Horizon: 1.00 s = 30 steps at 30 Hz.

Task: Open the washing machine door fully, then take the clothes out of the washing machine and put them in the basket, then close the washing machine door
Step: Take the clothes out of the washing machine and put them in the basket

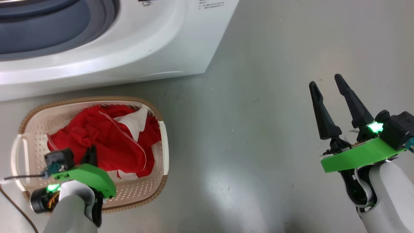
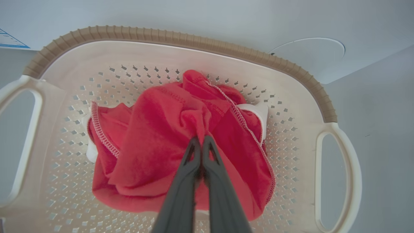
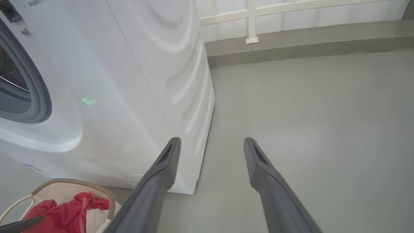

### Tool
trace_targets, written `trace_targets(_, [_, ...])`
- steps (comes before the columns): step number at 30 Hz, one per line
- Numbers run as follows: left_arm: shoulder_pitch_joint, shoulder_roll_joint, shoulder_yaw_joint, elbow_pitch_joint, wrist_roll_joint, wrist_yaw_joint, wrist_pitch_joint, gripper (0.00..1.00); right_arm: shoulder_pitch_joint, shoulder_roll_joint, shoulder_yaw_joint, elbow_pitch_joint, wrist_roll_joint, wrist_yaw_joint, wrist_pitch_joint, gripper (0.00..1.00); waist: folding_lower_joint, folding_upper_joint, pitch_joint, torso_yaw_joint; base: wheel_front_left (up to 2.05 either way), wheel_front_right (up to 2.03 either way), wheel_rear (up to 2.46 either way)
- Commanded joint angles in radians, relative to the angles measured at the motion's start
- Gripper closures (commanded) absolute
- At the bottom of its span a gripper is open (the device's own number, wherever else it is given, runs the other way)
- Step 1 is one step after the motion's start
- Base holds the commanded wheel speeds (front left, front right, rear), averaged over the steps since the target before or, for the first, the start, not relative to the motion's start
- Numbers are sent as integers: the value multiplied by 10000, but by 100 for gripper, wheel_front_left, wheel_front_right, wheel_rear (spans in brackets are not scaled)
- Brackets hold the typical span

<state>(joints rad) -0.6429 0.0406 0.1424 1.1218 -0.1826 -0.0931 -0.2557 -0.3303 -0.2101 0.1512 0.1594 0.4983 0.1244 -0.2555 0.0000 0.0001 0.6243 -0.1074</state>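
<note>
Grey, smooth floor [image 1: 258,129] with a dull sheen spreads across the right half of the head view. In the right wrist view it runs back to a white panelled wall [image 3: 291,19] along the top of the frame. The washing machine [image 1: 129,48] stands at the upper left of the head view. Just below it, at the lower left, the basket [image 1: 90,99] sits on the floor near the machine's front. The clothes [image 1: 106,142] lie bunched inside it, red with white panels and stitched hems.

The left pincer [image 2: 201,139] hangs over the basket, its 2 fingers pressed together on a raised fold of red fabric near the middle of the heap. The right pincer [image 1: 325,80] is spread wide and empty over bare floor at the right of the head view, well apart from the basket.

The fabric looks soft, limp and light, not fragile. It will likely sag and trail from a single pinch, so loose ends may catch the rim. A thick fold or a stitched hem looks the surest hold. The basket looks light too, and could slide on this slick floor if cloth drags on it.
</note>
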Motion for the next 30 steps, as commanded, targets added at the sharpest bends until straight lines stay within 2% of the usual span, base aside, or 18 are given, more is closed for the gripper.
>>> trace_targets(1, [49, 300, 179, 117, 91, -3, -61, 100, 68, -52, 223, -246, -41, 63, -63, 0, 0, -1, 72, -51, 0, 0, 0])
trace_targets(2, [-45, 308, 169, 228, 101, 8, -61, 97, 55, -47, 220, -245, -38, 63, -63, 0, 0, -1, 95, -61, 0, 0, 0])
trace_targets(6, [-368, 371, 139, 669, 107, 17, -61, 60, -6, -19, 229, -222, -37, 63, -63, 0, 0, -1, 152, -111, 0, 0, 0])
trace_targets(7, [-427, 391, 141, 737, 100, 21, -61, 47, -14, -12, 226, -220, -37, 63, -63, 0, 0, -1, 158, -120, 0, 0, 0])
trace_targets(9, [-529, 422, 146, 835, 85, 30, -61, 5, -27, -3, 217, -211, -37, 63, -63, 0, 0, -1, 161, -131, 0, 0, 0])
trace_targets(10, [-569, 439, 146, 863, 81, 36, -61, 0, -33, 0, 211, -205, -37, 63, -63, 0, 0, -1, 158, -130, 0, 0, 0])
trace_targets(18, [-599, 528, 202, 582, 17, -4, -61, 0, -30, -2, 167, -158, -39, 63, -63, 0, 0, -1, 29, -53, 0, 0, 0])
trace_targets(30, [3, 409, 454, -858, -67, -154, -61, 0, 222, -65, 141, -48, -59, 63, -63, 0, 0, -1, -696, 153, 0, 0, 0])
